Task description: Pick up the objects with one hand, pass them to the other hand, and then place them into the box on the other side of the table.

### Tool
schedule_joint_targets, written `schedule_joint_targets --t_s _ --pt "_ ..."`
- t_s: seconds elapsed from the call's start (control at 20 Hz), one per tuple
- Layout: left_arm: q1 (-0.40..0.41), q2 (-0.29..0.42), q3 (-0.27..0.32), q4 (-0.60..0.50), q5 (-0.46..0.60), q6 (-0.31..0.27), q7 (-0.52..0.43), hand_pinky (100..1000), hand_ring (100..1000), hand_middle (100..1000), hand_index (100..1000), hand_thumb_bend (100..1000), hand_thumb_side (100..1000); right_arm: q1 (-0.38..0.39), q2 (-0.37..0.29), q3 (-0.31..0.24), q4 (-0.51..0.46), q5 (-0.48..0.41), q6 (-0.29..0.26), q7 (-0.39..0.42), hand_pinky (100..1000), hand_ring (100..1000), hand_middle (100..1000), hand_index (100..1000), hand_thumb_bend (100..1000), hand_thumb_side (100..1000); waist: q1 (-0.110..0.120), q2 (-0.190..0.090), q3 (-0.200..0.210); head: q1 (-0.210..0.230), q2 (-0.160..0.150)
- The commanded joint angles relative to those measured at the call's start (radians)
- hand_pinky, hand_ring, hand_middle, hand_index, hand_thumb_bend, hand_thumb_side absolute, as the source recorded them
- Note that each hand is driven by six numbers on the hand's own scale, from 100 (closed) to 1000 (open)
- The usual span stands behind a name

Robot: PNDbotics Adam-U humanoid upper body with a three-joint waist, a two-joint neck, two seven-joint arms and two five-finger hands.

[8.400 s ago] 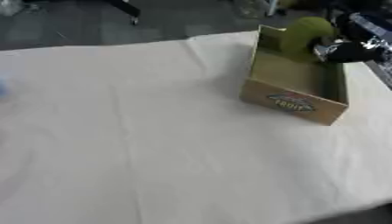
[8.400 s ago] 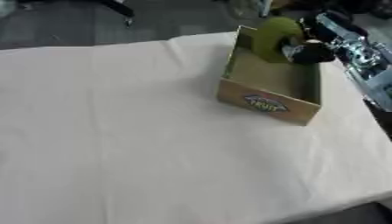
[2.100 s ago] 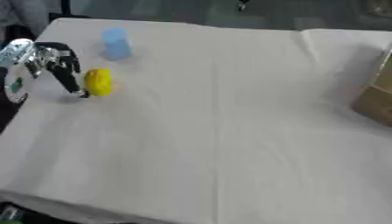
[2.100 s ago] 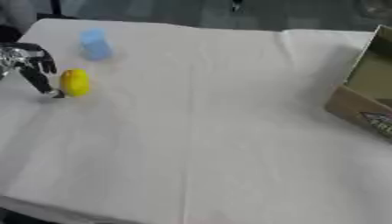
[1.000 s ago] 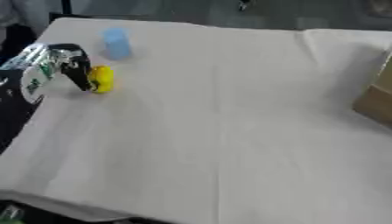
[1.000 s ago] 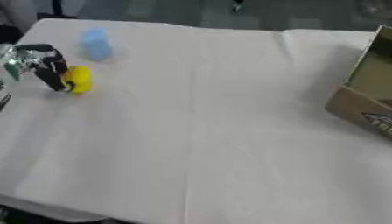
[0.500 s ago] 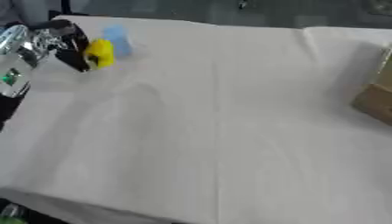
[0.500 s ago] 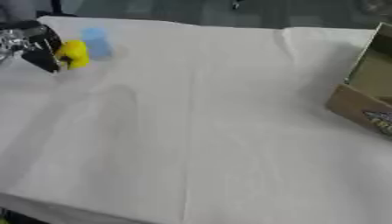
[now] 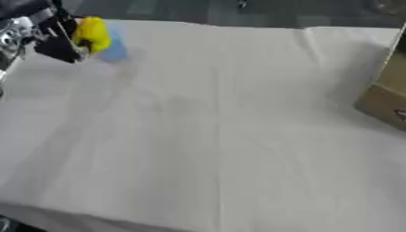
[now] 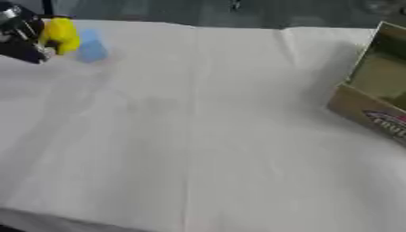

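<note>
At the far left, the left hand [image 9: 49, 38] grips a yellow object [image 9: 91, 34], held above the white table [image 9: 222, 136]. A blue object [image 10: 91, 46] sits just behind it; the cardboard box [image 10: 373, 86] stands far right

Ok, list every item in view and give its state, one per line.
Left robot hand: raised above the table, fingers curled on the lemon.
Lemon: held in the left robot hand, off the cloth.
Blue thing: resting on the cloth, partly behind the lemon.
Box: open-topped, at the right edge; contents not visible.
Right robot hand: not in view.
</note>
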Motion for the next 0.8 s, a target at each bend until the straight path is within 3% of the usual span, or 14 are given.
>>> schedule_joint_targets --t_s 0.05,0.5,0.8 --pt "0.001 0.044 0.021 -0.072 0.030 0.002 0.040 681 616 523 535 100 160 -0.010 -0.033 -0.017 -0.017 0.000 -0.004 -0.004 975 769 848 925 100 444 -0.003 -0.005 0.000 -0.012 -0.020" --pt "0.044 0.047 0.001 -0.208 0.077 -0.008 0.094 671 603 513 529 100 173 -0.011 -0.032 -0.022 -0.022 -0.007 -0.005 -0.008 975 769 848 925 100 442 -0.005 -0.003 -0.005 -0.024 -0.038" --pt "0.055 0.035 -0.013 -0.248 0.081 -0.011 0.101 655 589 507 525 100 183 -0.012 -0.030 -0.026 -0.026 -0.013 -0.006 -0.010 976 768 848 925 100 441 -0.007 -0.003 -0.008 -0.064 -0.043"
